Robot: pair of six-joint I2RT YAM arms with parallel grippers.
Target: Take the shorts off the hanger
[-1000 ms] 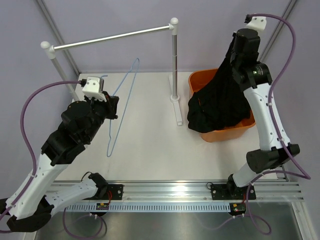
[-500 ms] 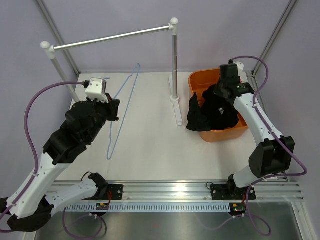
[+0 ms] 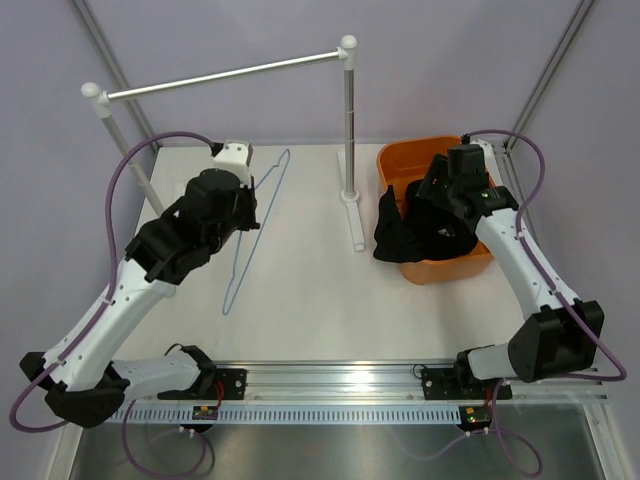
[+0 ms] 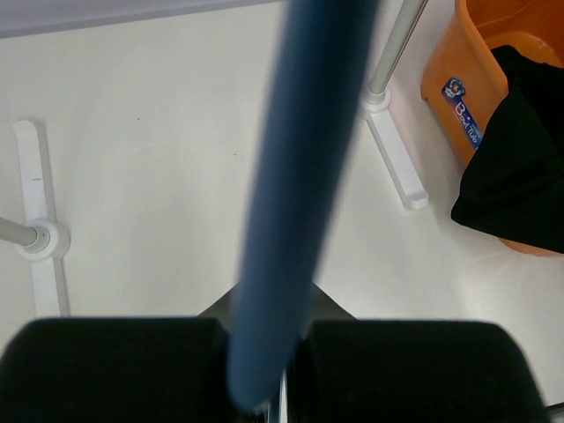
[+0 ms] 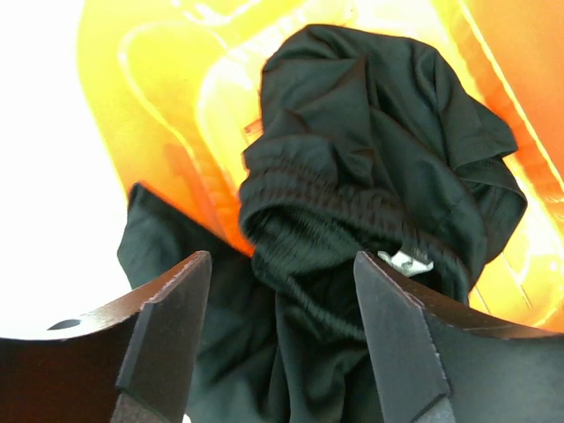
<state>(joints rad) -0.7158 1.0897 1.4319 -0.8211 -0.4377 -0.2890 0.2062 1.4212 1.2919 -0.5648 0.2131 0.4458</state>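
Note:
The shorts are a black crumpled heap in the orange tub, with part of them draped over its left rim. In the right wrist view the shorts lie just below my right gripper, which is open with nothing between its fingers. From above, the right gripper hovers over the tub. The bare light-blue wire hanger hangs slanted over the table. My left gripper is shut on it. In the left wrist view the hanger runs up as a blurred blue bar from the left gripper.
A silver rail on two white-capped posts spans the back of the table; its right post and foot stand between the hanger and the tub. The left post stands behind the left arm.
The right arm came down from high above the tub, lowered the shorts into it and opened its jaws, letting go. The left arm moved the hanger slightly to the right.

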